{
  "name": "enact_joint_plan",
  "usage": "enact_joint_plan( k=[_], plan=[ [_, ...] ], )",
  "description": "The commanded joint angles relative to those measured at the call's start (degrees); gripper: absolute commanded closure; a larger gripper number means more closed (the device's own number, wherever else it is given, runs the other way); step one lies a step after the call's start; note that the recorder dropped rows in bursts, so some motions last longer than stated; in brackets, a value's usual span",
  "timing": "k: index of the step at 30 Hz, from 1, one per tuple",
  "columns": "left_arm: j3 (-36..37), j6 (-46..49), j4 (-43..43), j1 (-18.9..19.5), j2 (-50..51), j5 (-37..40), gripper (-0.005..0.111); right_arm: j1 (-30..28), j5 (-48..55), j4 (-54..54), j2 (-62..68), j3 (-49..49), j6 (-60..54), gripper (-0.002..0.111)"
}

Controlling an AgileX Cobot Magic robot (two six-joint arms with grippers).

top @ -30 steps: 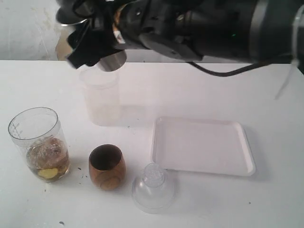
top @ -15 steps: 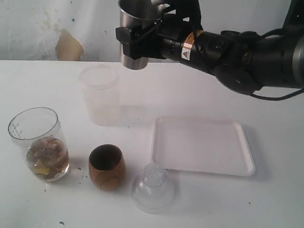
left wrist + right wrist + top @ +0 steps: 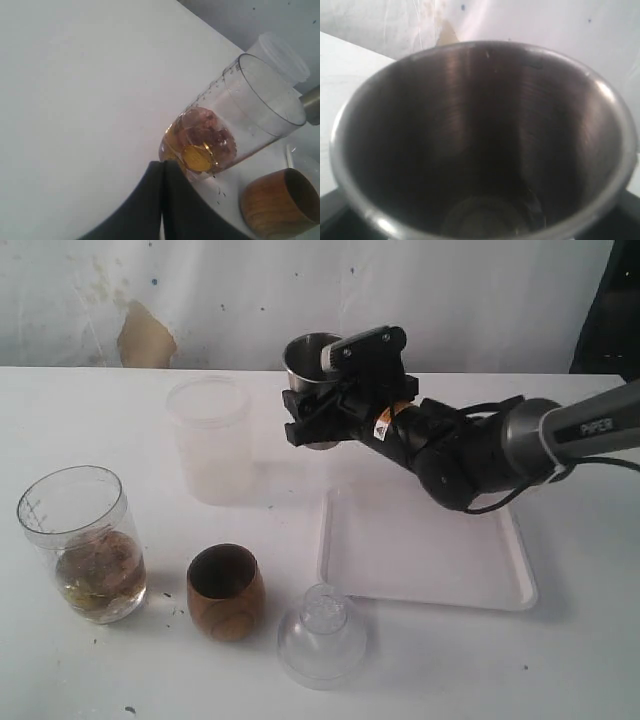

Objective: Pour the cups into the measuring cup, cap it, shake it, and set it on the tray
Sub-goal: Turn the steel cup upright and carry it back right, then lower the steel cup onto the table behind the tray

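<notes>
My right gripper [image 3: 328,418] is shut on the steel tumbler [image 3: 311,356], holding it upright well above the table behind the tray's [image 3: 500,590] far left corner. The tumbler's inside [image 3: 480,140] looks empty. The measuring cup [image 3: 84,544] stands at the front left with brownish pieces and yellow discs in its base. The brown wooden cup [image 3: 225,592] stands to its right. My left gripper [image 3: 162,166] is shut on nothing, low over the table beside the measuring cup's [image 3: 220,135] base, and the exterior view does not show it.
A frosted whitish plastic cup [image 3: 210,440] stands behind the measuring cup, left of the tumbler. A clear domed lid [image 3: 321,636] lies in front of the tray's left end. The wooden cup [image 3: 280,202] sits close to the measuring cup.
The right arm has turned the tumbler from tilted to upright and brought it down and to the right, from high above the frosted cup to lower down beside the tray. Nothing else moved.
</notes>
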Motion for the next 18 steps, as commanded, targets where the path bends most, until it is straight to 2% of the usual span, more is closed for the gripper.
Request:
enact_joint_plan(
  k=[1, 4, 15, 18],
  plan=[
    [-0.1, 0.0, 0.0, 0.1, -0.2, -0.7, 0.107, -0.6, -12.0, 6.8, 5.1, -0.9, -3.9, 0.108],
    [-0.1, 0.0, 0.0, 0.1, -0.2, -0.7, 0.107, -0.6, -10.7, 11.4, 8.6, -3.1, -3.9, 0.108],
    [-0.1, 0.0, 0.0, 0.1, -0.2, -0.7, 0.107, -0.6, -6.1, 13.7, 10.8, -4.2, -3.9, 0.108],
    [-0.1, 0.0, 0.0, 0.1, -0.2, -0.7, 0.107, -0.6, -5.5, 13.7, 10.8, -4.2, -3.9, 0.104]
  ],
)
